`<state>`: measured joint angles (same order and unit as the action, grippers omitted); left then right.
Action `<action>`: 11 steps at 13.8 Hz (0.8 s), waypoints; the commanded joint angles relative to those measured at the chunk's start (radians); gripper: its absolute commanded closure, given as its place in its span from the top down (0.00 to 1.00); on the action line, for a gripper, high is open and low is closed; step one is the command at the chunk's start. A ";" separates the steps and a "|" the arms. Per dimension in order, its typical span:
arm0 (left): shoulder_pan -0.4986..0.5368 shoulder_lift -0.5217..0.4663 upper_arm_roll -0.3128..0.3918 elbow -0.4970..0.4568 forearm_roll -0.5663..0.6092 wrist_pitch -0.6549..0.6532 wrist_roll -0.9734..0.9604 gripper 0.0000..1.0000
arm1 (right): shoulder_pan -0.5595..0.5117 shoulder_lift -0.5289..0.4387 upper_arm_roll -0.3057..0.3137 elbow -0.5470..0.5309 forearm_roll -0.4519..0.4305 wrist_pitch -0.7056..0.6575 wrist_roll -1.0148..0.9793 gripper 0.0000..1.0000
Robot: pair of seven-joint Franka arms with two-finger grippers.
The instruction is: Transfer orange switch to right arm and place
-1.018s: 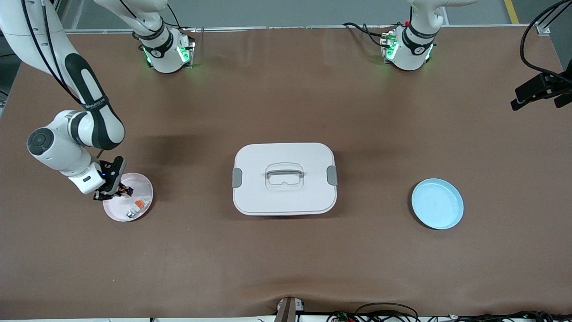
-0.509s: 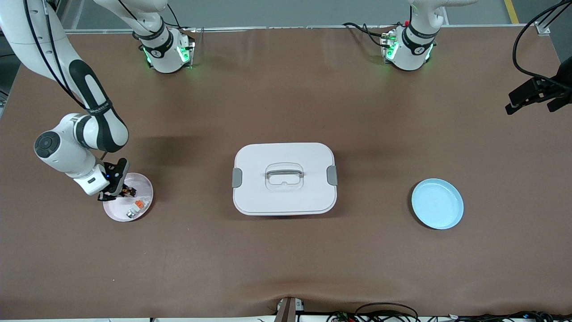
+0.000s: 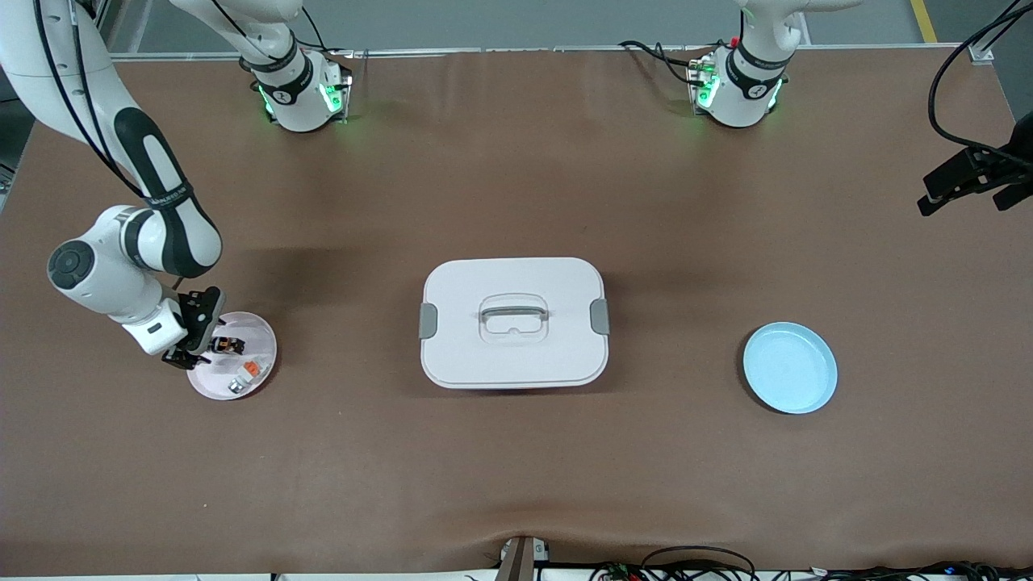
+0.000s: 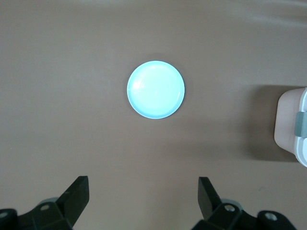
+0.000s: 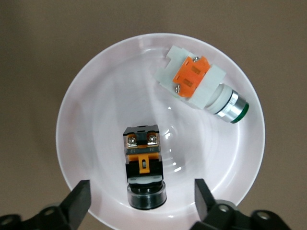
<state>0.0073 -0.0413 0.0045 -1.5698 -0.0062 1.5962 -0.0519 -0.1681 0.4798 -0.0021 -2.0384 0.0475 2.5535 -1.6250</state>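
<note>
1. At the right arm's end of the table, a shallow white round dish (image 3: pixel 232 367) (image 5: pixel 96 96) rests on the brown table covering (image 3: pixel 516 452). It holds two components.
2. The orange switch (image 3: pixel 227 346) (image 5: pixel 143 163), a small black-bodied part with an orange-copper insert and two screw heads, lies in the dish, released and held by nothing.
3. The right gripper (image 3: pixel 187 349) (image 5: pixel 141 203), black with two fingers, hangs low over the dish edge with its fingers spread apart. In the right wrist view the switch lies between the two fingertips (image 5: pixel 79 199), touching neither.
4. The second component, a pale grey-white block with a bright orange top and a chrome-and-green button end (image 3: pixel 246 375) (image 5: pixel 204 86), lies in the same dish, apart from the switch and nearer the front camera.
5. A white rectangular lidded box with grey side clasps and a recessed handle (image 3: pixel 514 321) (image 4: pixel 292 127) sits closed at mid-table.
6. A pale blue round plate (image 3: pixel 790 367) (image 4: pixel 156 89) lies toward the left arm's end of the table, with nothing on it.
7. The left gripper (image 3: pixel 972 177) (image 4: pixel 144 201) waits high over the table's edge at the left arm's end, fingers wide apart and holding nothing.
</note>
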 commanded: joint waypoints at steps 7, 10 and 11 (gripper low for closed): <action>0.005 0.035 0.000 0.016 0.012 0.030 0.012 1.00 | -0.010 -0.205 0.014 0.069 0.003 -0.374 0.385 1.00; -0.003 0.035 -0.004 0.016 0.008 0.027 0.007 1.00 | -0.008 -0.295 0.013 0.063 0.002 -0.378 0.523 1.00; -0.006 0.035 -0.006 0.016 0.008 0.027 0.003 1.00 | -0.007 -0.317 0.014 0.064 0.002 -0.407 0.612 1.00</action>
<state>0.0058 -0.0084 0.0036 -1.5708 -0.0056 1.6232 -0.0519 -0.1673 0.2344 0.0027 -1.9438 0.0487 2.1774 -1.1335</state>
